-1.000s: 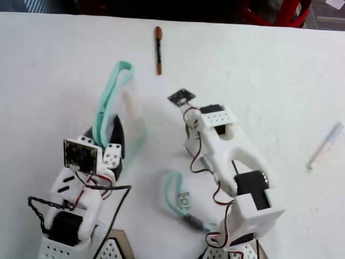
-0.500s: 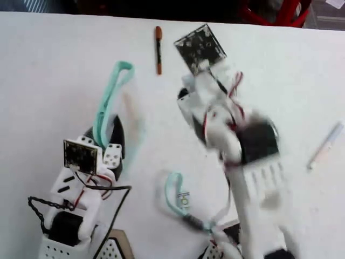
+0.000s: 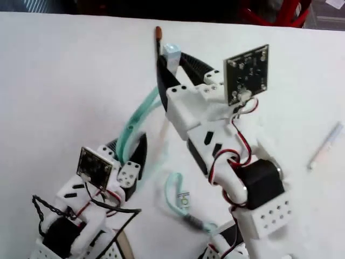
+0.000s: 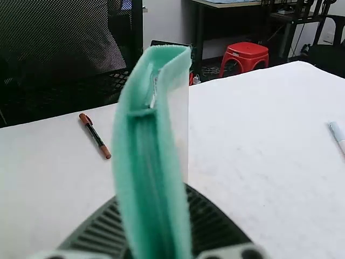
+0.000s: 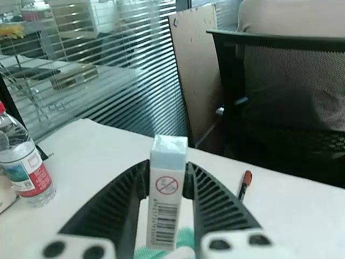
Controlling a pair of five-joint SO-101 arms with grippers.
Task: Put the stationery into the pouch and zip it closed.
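High view: the right claw (image 3: 172,60) is shut on a small eraser (image 3: 172,52). It grips the eraser by its long sides, so the block sticks out past the fingertips toward 12 o'clock. The left claw (image 3: 127,154) is clamped on the near end of the pouch (image 3: 139,120) and holds it on edge. The pouch's long axis runs from the left claw at about 7 o'clock up toward 1 o'clock. Its far end comes in just beside the right claw, though I cannot tell if they touch. In the right wrist view a bit of the pouch's green edge shows just below the eraser, between the fingers.

The eraser looks nearly in line with the pouch. I judge the drop turns on whether the mouth gapes at that far end, which I cannot tell. An orange pen (image 3: 158,33) lies at 12 o'clock, just past the eraser. A pale pen (image 3: 325,144) lies well apart at 3 o'clock. Both are nearer the right arm.
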